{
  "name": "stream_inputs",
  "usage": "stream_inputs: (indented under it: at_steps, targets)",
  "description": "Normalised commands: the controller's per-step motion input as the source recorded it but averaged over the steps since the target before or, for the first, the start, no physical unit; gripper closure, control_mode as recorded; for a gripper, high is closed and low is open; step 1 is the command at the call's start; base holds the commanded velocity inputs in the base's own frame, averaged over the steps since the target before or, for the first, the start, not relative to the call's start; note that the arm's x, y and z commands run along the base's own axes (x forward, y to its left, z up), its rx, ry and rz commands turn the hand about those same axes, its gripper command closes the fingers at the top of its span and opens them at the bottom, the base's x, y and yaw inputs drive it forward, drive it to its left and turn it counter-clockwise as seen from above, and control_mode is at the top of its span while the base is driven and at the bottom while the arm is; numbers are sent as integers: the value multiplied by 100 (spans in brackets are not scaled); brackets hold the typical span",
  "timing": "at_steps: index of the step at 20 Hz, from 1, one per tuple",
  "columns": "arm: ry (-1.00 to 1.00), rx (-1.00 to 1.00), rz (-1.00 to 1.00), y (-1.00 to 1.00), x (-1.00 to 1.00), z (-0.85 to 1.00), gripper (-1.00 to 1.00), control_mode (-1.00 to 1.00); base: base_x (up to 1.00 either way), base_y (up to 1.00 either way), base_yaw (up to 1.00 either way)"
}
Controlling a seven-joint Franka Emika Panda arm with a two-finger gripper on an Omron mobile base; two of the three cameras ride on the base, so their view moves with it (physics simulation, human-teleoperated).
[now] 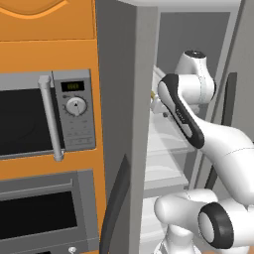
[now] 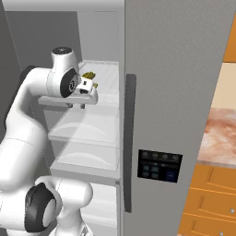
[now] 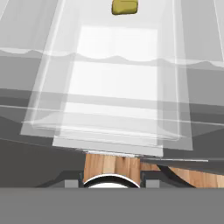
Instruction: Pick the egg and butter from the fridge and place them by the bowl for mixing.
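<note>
- The fridge (image 2: 170, 92) stands open; its grey door with a dark vertical handle (image 2: 130, 138) and a small dark control panel (image 2: 159, 165) occupies the centre of the right base view.
- Inside the fridge, translucent white shelves (image 2: 87, 129) are stacked one above another, with a white drawer front (image 2: 103, 203) below them.
- The butter (image 2: 89, 75) lies on the upper shelf, towards the back. In the right base view it appears as a small olive-yellow piece just above and beside the hand.
- In the hand view the butter (image 3: 124, 7) appears at the top edge as a short, blunt, olive-yellow block with rounded corners, seen through the clear shelf panels (image 3: 113, 100). Nothing else lies on that shelf in this view.
- The remaining shelves in view carry no items that can be made out.
- The gripper (image 2: 88, 94) is inside the fridge compartment at the level of the upper shelf, near the butter but apart from it. In the left base view the hand (image 1: 155, 101) is mostly hidden behind the fridge door edge.
- Gripper state: cannot tell whether the jaws stand apart or together; nothing is seen between them.
- A microwave (image 1: 47, 116) with a dial and a vertical handle sits in orange cabinetry (image 1: 49, 54) to the left of the fridge, above an oven window (image 1: 37, 213).
- A marbled countertop (image 2: 221, 136) over orange drawers (image 2: 209, 203) lies to the right of the fridge.
</note>
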Motion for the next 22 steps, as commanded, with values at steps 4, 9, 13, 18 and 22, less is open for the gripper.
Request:
stream_inputs:
  at_steps: [4, 9, 13, 18, 22]
  targets:
    - [-5, 0, 0, 0, -10, 1, -100, -100, 0, 0, 0]
    - [-13, 2, 2, 0, -24, 41, -100, -100, 0, 0, 0]
    - [-19, -7, 14, 6, -12, 43, -100, -100, 0, 0, 0]
    - [-21, -6, 19, 17, -1, 25, -100, -100, 0, 0, 0]
    - [-13, -2, 11, 14, 0, 24, -100, -100, 0, 0, 0]
